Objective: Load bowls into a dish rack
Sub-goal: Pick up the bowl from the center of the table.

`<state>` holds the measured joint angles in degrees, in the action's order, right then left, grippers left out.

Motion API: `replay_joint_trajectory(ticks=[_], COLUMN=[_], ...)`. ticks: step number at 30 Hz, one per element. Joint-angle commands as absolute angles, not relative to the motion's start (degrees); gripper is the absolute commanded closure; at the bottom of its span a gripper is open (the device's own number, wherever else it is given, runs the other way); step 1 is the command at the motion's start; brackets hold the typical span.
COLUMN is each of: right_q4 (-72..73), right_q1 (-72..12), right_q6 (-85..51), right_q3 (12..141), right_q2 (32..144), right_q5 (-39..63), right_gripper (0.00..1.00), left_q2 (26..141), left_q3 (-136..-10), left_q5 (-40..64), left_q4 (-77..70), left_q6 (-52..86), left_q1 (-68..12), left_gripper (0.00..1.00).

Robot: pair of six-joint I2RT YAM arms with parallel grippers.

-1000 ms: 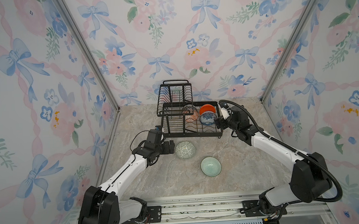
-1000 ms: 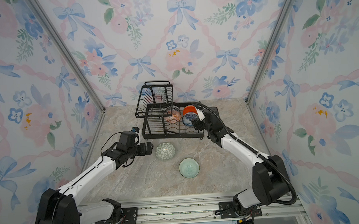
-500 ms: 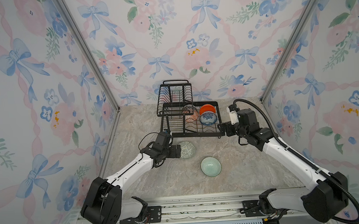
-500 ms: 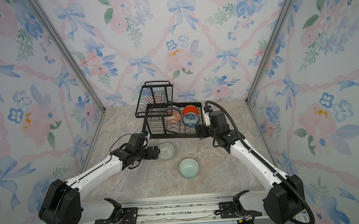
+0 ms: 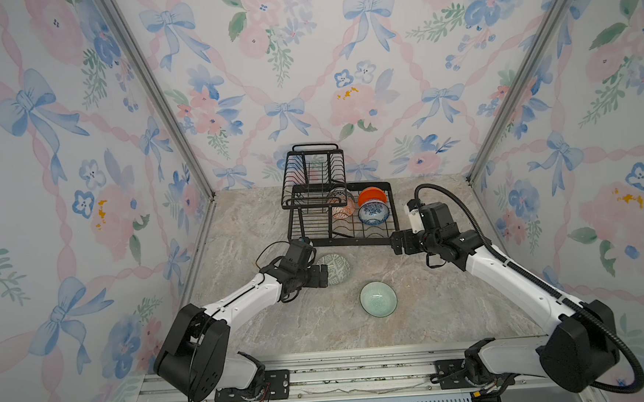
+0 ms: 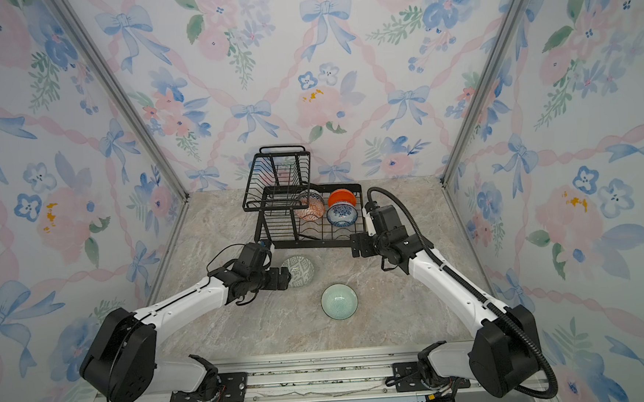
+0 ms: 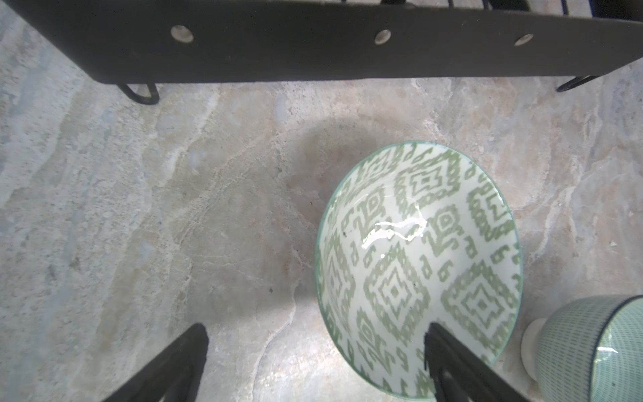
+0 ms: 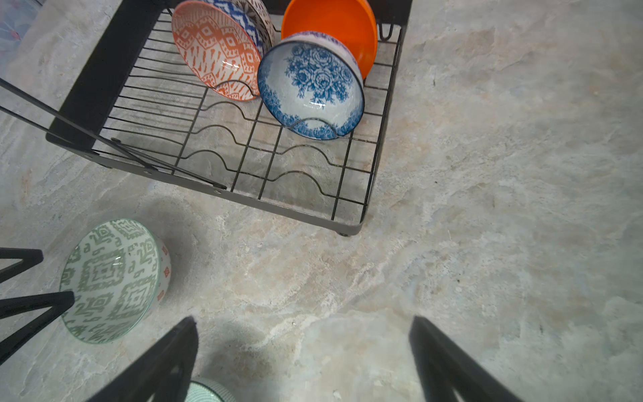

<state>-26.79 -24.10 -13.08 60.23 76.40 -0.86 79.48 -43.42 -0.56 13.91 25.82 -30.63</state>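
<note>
Two bowls on table [image 5: 282, 327] before dish rack [image 5: 353, 241]: green-patterned bowl [image 5: 336, 269] upright, pale green bowl [image 5: 378, 299] upright | left gripper [image 5: 324, 276] spread wide, patterned rim between its fingers | right gripper [image 5: 395, 243] spread wide, empty, by rack's front corner | blue-flowered bowl [image 5: 373, 212], orange bowl [image 5: 372, 197] in lower tray

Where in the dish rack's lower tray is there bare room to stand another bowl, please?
The front rows of wavy slots in the dish rack are bare, between its front rail and the blue floral bowl. The back corner is crowded: that bowl, the orange bowl and the orange-patterned bowl stand close together.
</note>
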Motion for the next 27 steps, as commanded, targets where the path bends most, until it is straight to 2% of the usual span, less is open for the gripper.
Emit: replay_joint_trajectory(ticks=[1, 12, 27], right_q4=[-31.9, -33.4, -32.1], right_q1=[-23.8, -21.6, -21.6], right_q6=[-15.9, -17.3, -16.9], right_q3=[62.4, 62.1, 62.0], right_q2=[78.0, 81.2, 82.6], right_q5=[-0.4, 2.5, 4.2], right_gripper=[0.03, 0.03, 0.03], left_q2=[80.7, 83.0, 86.6], left_q3=[-42.7, -42.8, -44.1], left_q5=[0.1, 0.7, 1.0], left_q4=[12.7, 12.7, 11.1], left_q6=[26.7, 26.8, 27.0], left_q1=[-31.0, -31.2, -31.3], left_gripper=[0.02, 0.05, 0.31])
